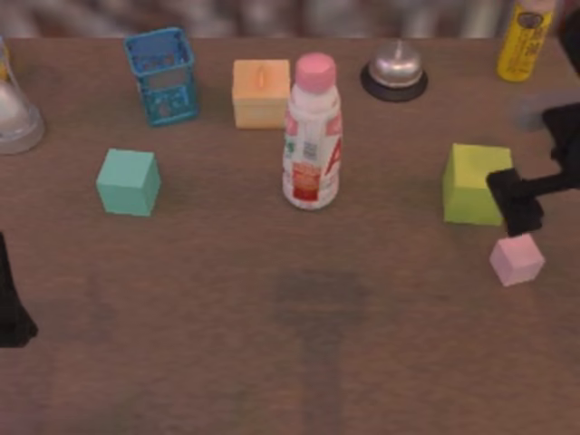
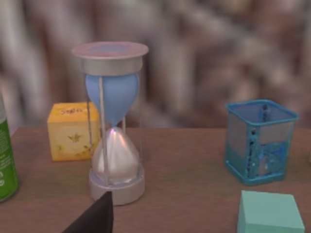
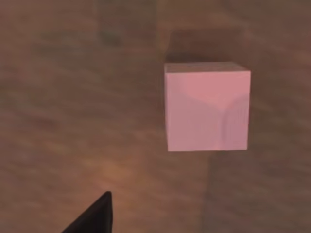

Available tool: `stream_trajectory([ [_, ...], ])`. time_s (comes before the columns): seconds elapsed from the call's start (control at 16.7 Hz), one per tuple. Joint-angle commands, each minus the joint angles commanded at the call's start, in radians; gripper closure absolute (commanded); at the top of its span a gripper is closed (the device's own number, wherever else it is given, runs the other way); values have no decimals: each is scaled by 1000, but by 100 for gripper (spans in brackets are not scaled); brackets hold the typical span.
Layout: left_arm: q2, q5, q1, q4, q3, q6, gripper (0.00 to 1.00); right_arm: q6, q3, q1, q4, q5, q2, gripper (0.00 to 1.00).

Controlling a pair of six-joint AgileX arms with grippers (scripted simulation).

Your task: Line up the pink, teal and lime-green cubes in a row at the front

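Right gripper (image 1: pixel 518 210) hovers at right side of tabletop (image 1: pixel 272 344), over near edge of lime-green cube (image 1: pixel 473 184) and just behind pink cube (image 1: pixel 517 259); jaws' state cannot tell; pink cube rests free on tabletop, close in right wrist view (image 3: pixel 207 108); teal cube (image 1: pixel 129 181) well apart at left, in front of blue mesh basket (image 1: pixel 162 74); bottle (image 1: pixel 312 131) upright mid-table between cubes; left gripper (image 1: pixel 11 313) parked at left edge, jaws' state cannot tell.
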Motion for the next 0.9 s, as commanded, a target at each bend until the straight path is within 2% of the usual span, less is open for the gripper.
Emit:
stream_trajectory([
  [0.24, 0, 0, 0, 0, 0, 0, 0, -2, 136, 20, -86, 0, 168, 0],
  [0.54, 0, 0, 0, 0, 0, 0, 0, -3, 158, 24, -99, -1, 191, 0],
  [0.72, 0, 0, 0, 0, 0, 0, 0, -4, 144, 20, -81, 0, 196, 0],
  [0.9, 0, 0, 0, 0, 0, 0, 0, -4, 91, 23, 13, 0, 237, 0],
])
